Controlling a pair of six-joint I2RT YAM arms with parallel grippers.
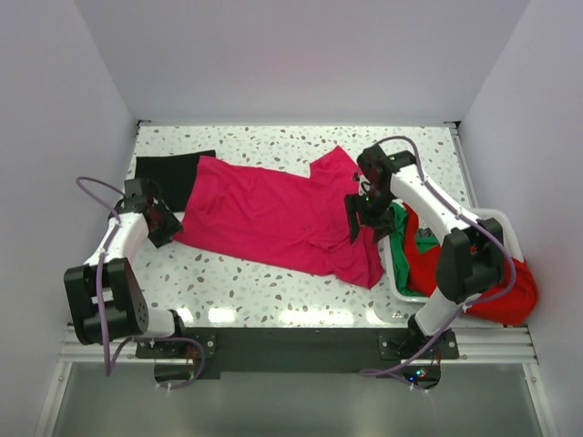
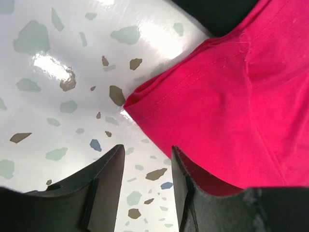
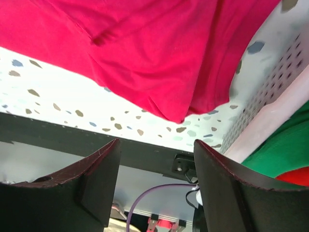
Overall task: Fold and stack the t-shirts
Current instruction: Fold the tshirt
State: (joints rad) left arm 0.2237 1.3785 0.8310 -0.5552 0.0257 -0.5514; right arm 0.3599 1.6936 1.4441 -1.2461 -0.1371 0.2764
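Observation:
A magenta-pink t-shirt (image 1: 273,214) lies spread across the middle of the table. A folded black t-shirt (image 1: 171,173) lies at the back left, partly under it. My left gripper (image 1: 164,223) is open and empty at the shirt's left edge; in the left wrist view (image 2: 145,157) the pink hem (image 2: 203,116) lies just ahead of the right finger. My right gripper (image 1: 366,221) is open and empty, raised over the shirt's right side (image 3: 145,53). Red (image 1: 496,287) and green (image 1: 398,223) shirts sit in the basket.
A white lattice basket (image 1: 393,278) stands at the right table edge, close beside my right arm; its wall shows in the right wrist view (image 3: 270,96). The speckled table (image 1: 246,282) ends at a black front rail (image 1: 291,341). White walls enclose the back and sides.

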